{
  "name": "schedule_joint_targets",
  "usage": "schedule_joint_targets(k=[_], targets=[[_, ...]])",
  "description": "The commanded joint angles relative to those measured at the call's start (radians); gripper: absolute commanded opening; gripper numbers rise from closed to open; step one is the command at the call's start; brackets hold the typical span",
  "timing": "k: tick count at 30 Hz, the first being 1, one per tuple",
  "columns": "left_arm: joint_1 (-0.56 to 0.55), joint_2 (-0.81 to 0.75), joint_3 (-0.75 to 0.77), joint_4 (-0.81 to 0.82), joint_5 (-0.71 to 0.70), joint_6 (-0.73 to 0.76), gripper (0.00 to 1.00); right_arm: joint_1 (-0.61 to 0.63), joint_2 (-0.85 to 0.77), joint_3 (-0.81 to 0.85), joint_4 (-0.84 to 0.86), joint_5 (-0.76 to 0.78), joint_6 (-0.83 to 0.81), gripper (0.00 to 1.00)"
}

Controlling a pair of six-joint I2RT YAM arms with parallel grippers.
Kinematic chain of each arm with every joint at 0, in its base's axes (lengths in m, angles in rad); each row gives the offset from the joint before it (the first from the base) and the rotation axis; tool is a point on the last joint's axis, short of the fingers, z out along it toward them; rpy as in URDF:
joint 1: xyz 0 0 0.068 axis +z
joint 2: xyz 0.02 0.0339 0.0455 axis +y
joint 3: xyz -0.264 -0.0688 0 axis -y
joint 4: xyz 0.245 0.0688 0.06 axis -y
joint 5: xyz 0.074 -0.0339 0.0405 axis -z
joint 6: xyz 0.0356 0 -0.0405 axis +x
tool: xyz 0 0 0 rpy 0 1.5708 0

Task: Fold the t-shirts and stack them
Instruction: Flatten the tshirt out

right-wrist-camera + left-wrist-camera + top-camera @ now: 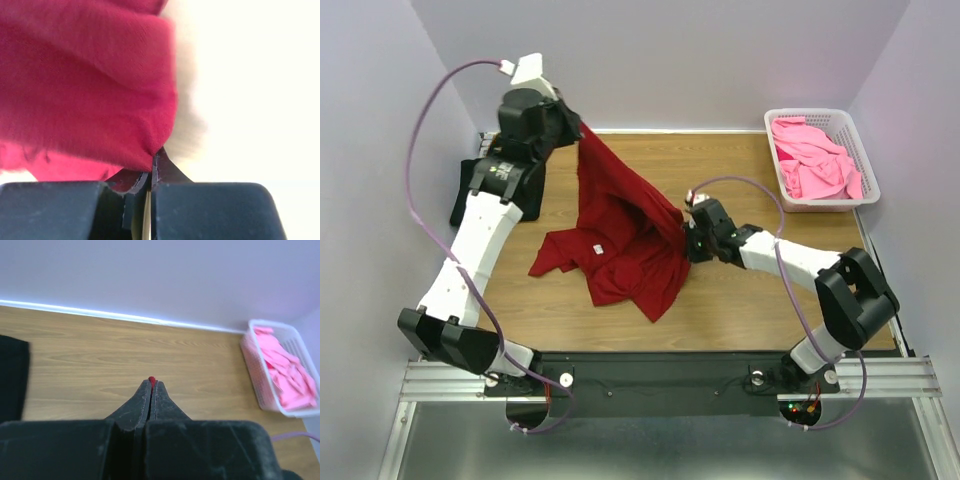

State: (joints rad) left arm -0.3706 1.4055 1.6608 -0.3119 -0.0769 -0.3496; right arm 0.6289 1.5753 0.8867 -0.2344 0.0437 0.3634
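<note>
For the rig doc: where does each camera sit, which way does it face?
Top: above, behind the arms, looking down on the table; both arms show, left gripper and right gripper holding the red tee.
Left wrist: raised, facing across the table to the back wall; own shut gripper shows.
Right wrist: close against the red tee; own shut gripper shows.
Shared: top and left wrist both show the basket and black tee.

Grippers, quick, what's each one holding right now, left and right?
Left gripper: closed on the red shirt, lifting one edge.
Right gripper: closed on the same red shirt.
</note>
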Motion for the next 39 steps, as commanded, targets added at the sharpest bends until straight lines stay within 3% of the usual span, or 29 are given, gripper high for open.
schedule_joint_targets(k=[1,4,8,14,18,21,27,32,39], targets=[[0.128,-0.069,0.111,0.025,0.003,0.003,0.00,-0.009,-0.083,0.225,-0.101,0.335,-0.213,0.01],[0.174,-0.097,0.125,0.020,-0.010,0.012,0.00,-0.011,-0.092,0.380,-0.161,0.525,-0.337,0.01],[0.202,-0.152,0.122,0.005,-0.037,0.027,0.00,-0.008,-0.127,0.477,-0.175,0.596,-0.457,0.01],[0.203,-0.287,0.010,-0.024,-0.090,0.035,0.00,-0.008,-0.172,0.437,-0.271,0.388,-0.443,0.03],[0.203,-0.414,-0.180,-0.042,-0.141,-0.018,0.00,-0.008,-0.147,0.333,-0.373,0.198,-0.307,0.15],[0.203,-0.526,-0.387,-0.062,-0.217,-0.083,0.00,-0.008,-0.152,0.244,-0.401,0.102,-0.207,0.32],[0.202,-0.660,-0.576,-0.101,-0.253,-0.158,0.00,-0.057,-0.184,0.228,-0.405,0.136,-0.098,0.54],[0.203,-0.717,-0.651,-0.108,-0.270,-0.181,0.00,-0.133,-0.170,0.173,-0.399,0.136,0.015,0.54],[0.202,-0.750,-0.684,-0.099,-0.253,-0.183,0.00,-0.254,-0.182,-0.026,-0.103,-0.180,0.097,0.54]])
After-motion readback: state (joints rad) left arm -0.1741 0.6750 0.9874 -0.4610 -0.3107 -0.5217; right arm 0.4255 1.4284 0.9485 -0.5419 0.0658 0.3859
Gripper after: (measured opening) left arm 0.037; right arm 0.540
